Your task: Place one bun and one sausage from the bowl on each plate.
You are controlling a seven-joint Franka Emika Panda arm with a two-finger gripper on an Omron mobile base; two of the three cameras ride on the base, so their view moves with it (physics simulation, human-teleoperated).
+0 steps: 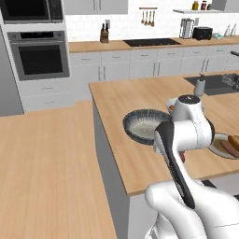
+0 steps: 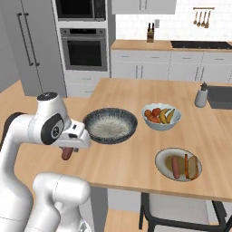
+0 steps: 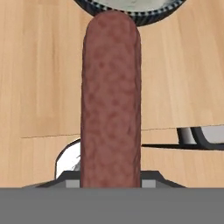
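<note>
We see a wooden bench (image 2: 136,163). On it rest a dark ribbed bowl (image 2: 110,125), a white fruit bowl (image 2: 161,117) just beside it, a plate (image 2: 178,164) nearer the front edge, and a soap bottle (image 2: 201,95) by the sink (image 2: 222,97).

A home kitchen is shown: a built-in oven (image 1: 39,55) under a microwave (image 1: 31,10), a cooktop (image 1: 151,42), white cabinets (image 1: 140,65), a knife block (image 2: 150,34), and a wooden island counter (image 2: 149,95) with a sink (image 2: 220,96).

wood floor (image 1: 42,172), white cabinets (image 1: 140,65), wall oven (image 1: 38,55).
</note>
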